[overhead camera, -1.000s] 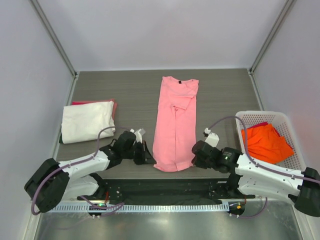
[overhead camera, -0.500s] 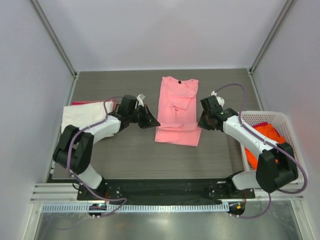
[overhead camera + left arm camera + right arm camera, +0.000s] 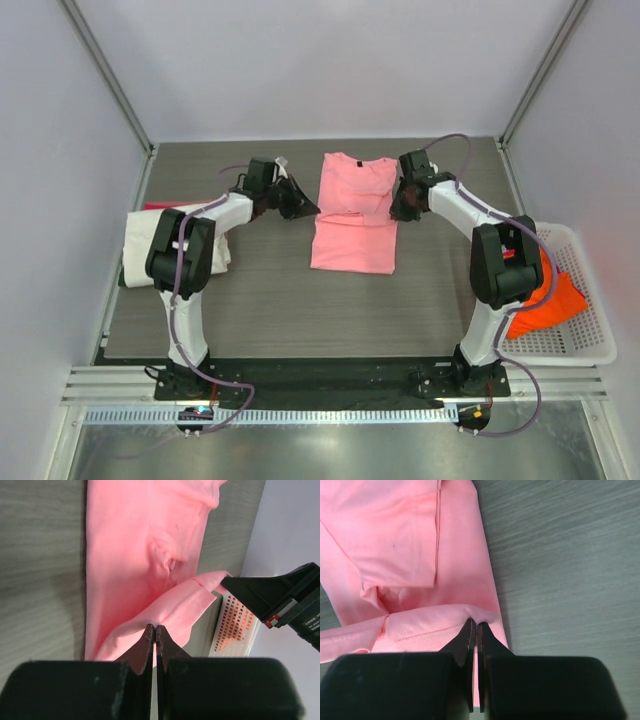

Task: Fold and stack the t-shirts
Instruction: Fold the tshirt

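A light pink t-shirt [image 3: 354,240] lies in the middle of the table, its bottom half folded up over the chest toward the collar. My left gripper [image 3: 306,207] is shut on the left corner of the lifted hem [image 3: 200,587], and its tips [image 3: 154,628] pinch the cloth. My right gripper [image 3: 399,208] is shut on the right corner of the hem; in the right wrist view its tips [image 3: 475,624] bite the stitched edge [image 3: 427,627]. A folded cream-white t-shirt [image 3: 172,245] lies at the left on a red one [image 3: 160,206]. An orange t-shirt [image 3: 548,298] sits in the basket.
The white mesh basket [image 3: 590,335] stands at the right edge of the table, partly behind the right arm. Both arms reach far out over the table, with the folded stack close under the left arm. Grey walls close in the back and sides.
Both grippers have carried the pink shirt's bottom hem from the near edge of the table up toward the collar. The shirt has gone from a long strip to a half-length fold.
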Motion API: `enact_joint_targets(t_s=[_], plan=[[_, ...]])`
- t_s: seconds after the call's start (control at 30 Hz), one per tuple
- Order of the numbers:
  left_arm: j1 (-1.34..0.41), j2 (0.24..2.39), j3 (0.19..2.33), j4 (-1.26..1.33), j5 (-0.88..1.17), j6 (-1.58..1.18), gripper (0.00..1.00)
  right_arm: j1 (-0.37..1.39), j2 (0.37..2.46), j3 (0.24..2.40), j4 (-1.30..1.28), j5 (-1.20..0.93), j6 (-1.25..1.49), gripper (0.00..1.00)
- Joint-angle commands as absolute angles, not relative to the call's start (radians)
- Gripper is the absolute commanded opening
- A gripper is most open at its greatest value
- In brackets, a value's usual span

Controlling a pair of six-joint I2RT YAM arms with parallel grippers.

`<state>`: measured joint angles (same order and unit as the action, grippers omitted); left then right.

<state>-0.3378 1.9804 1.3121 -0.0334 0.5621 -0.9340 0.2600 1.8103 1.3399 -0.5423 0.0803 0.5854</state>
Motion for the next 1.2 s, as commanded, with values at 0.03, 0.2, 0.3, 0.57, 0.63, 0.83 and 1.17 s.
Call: enact_joint_targets(t_s=[0.03, 0.2, 0.3, 0.57, 0.63, 0.83, 1.17], plan=[[-0.325, 2.069, 1.439, -0.067, 0.600, -0.948, 0.08, 0.242, 1.879, 1.455, -0.528, 0.043, 0.564, 0.20], [-0.314, 2.065, 1.442, -0.064, 0.569, -0.930, 0.73, 0.242, 1.841, 1.444, -0.528, 0.124, 0.574, 0.74], [-0.314, 1.965, 1.336, -0.064, 0.529, -0.899, 0.80, 0.242, 1.700, 1.297, -0.485, 0.107, 0.566, 0.77], [-0.362, 1.732, 0.976, -0.006, 0.476, -0.870, 0.73, 0.244, 1.402, 0.867, -0.367, -0.123, 0.587, 0.56], [-0.380, 1.714, 0.937, -0.005, 0.462, -0.867, 0.73, 0.250, 1.385, 0.809, -0.347, -0.156, 0.589, 0.56], [-0.403, 1.752, 0.891, 0.043, 0.466, -0.871, 0.66, 0.255, 1.405, 0.732, -0.278, -0.219, 0.600, 0.52], [-0.423, 1.807, 0.861, 0.098, 0.474, -0.888, 0.59, 0.256, 1.531, 0.719, -0.173, -0.230, 0.623, 0.45]])
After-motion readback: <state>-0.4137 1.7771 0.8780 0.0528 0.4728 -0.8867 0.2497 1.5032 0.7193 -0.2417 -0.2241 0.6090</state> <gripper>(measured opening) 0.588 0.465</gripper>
